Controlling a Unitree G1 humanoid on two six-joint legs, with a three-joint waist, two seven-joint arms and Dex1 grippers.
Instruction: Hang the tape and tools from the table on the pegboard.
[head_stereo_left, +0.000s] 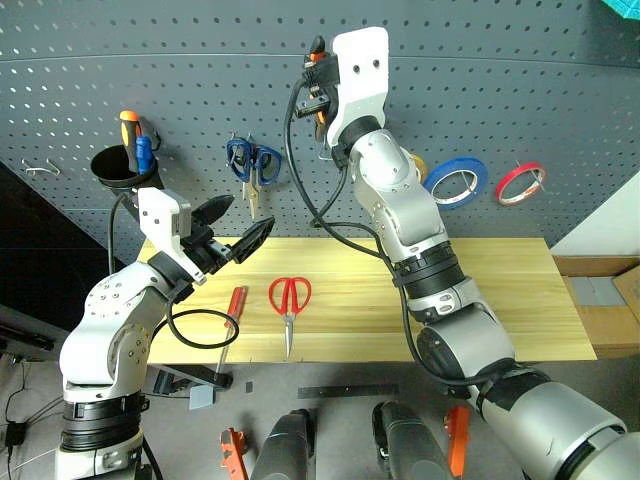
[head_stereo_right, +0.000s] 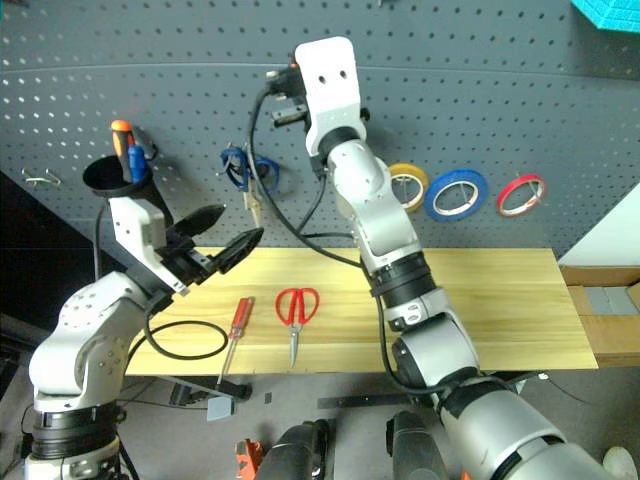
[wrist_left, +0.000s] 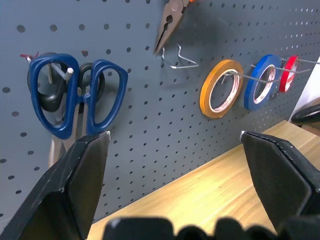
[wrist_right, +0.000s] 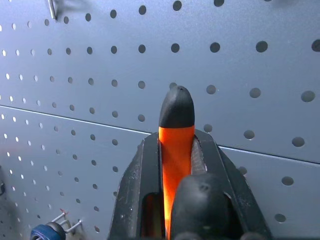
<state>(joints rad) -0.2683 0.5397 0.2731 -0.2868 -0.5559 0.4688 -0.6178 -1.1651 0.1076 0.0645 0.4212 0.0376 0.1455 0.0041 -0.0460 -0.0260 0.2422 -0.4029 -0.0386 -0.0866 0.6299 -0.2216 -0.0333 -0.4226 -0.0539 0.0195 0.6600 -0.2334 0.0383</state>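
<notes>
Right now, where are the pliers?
The pliers are clamped in the right gripper, raised against the pegboard; in the left wrist view their dark tips hang just above a wire hook, between the blue-handled scissors and the yellow roll.

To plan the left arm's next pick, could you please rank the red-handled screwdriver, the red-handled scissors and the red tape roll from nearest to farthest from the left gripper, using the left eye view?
From the left gripper:
1. Screwdriver, on the table just below it.
2. Scissors, beside the screwdriver, further right.
3. Red tape roll, hung far right on the pegboard.

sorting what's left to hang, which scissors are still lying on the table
The red-handled scissors, lying flat on the table beside the screwdriver. The blue-handled scissors already hang on the pegboard.
</notes>
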